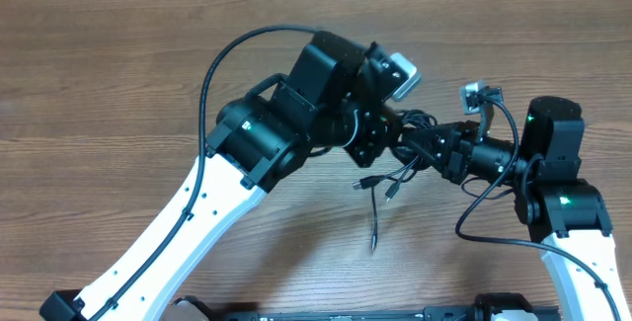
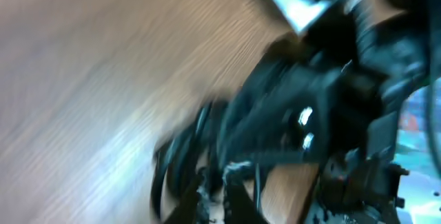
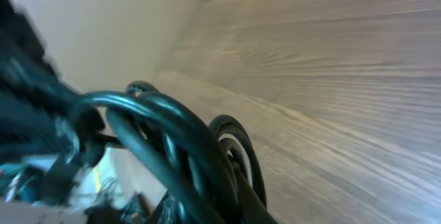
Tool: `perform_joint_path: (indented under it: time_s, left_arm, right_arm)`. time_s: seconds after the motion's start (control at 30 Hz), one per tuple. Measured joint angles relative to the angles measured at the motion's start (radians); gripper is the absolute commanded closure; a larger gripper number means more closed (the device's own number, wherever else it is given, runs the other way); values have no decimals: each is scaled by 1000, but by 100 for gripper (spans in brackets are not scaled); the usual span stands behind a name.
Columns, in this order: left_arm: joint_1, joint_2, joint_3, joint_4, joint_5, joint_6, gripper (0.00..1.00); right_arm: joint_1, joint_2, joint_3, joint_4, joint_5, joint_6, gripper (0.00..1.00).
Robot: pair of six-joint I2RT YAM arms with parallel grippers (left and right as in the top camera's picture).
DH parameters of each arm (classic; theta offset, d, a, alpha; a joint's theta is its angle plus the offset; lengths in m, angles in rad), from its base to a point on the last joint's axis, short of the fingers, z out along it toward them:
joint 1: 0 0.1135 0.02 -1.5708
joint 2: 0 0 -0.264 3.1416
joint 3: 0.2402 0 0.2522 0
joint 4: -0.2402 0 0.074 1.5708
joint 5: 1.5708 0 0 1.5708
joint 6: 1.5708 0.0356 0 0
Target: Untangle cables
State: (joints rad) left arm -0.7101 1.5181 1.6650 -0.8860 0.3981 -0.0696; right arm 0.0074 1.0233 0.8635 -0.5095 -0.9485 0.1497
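Right now the cables (image 1: 379,177) hang bunched between the two arms' tips, a little toward three o'clock from the middle of the counter (image 1: 118,84). Three loose ends trail toward six o'clock. The left fingers (image 1: 373,148) are closed tight at the clump's nine o'clock side, though any pinched cord is hidden. The right fingers (image 1: 420,146) reach in from three o'clock; I cannot tell their gap.

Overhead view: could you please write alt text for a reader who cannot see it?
The robot's left gripper and right gripper meet above a wooden table at a small clump of thin black cables. Loose ends with small plugs trail from the clump toward the robot's side of the table.
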Motion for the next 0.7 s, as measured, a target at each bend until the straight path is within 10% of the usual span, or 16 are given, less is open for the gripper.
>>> perform_joint_path:
  time_s: [0.33,0.7]
  left_arm:
    - [11,-4,0,-125,-71,-118,86]
    - [11,-4,0,-60,-81,-266,53]
  right_arm:
    - [-6,2,0,42,67,39,95]
    - [-6,2,0,54,64,72,96]
